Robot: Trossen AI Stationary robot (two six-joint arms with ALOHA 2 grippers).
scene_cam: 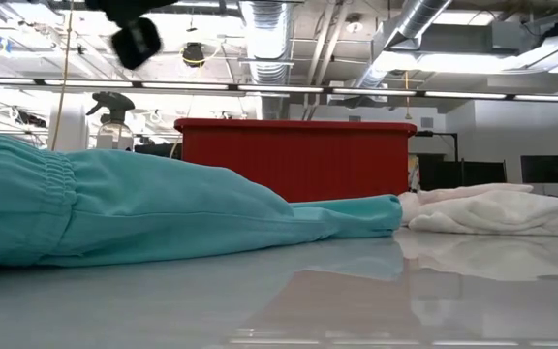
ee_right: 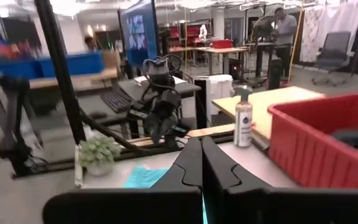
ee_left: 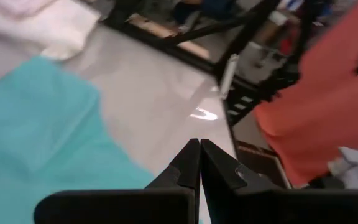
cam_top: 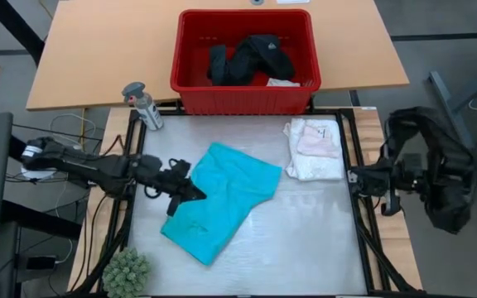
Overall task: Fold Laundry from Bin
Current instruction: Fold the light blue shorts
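Turquoise shorts lie spread flat on the table (cam_top: 305, 240), roughly mid-table, slanted w/ one end toward the front-left. In the low view they fill the left side, gathered elastic edge nearest the camera. To their right, almost touching, a folded stack sits near the table's back-right corner: white lacy top (cam_top: 311, 161) underneath, small pale pink-white piece (cam_top: 319, 142) on it. The low view shows the white heap just beside the shorts' far end, touching or nearly so; can't tell which.

Bin (cam_top: 190, 89), red w/ slotted sides, stands behind the table's back edge on a wooden surface (cam_top: 98, 50). Black clothing (cam_top: 251, 58) is piled inside, plus a bit of white fabric at the bin's front-right inner corner.

Left claw (cam_top: 199, 195) is over the shorts' left edge, fingers pressed together, nothing between them; the left wrist view shows the closed tips above teal cloth & bare table. It doesn't touch the fabric.

Right claw (cam_top: 353, 176) is moving at the table's right edge, just beside the white stack, also shut & empty.

Spray bottle (cam_top: 143, 106) stands at the back-left corner, near the bin. Small green plant (cam_top: 127, 271) sits at the front-left corner. Right wrist view also shows people far off in the room.
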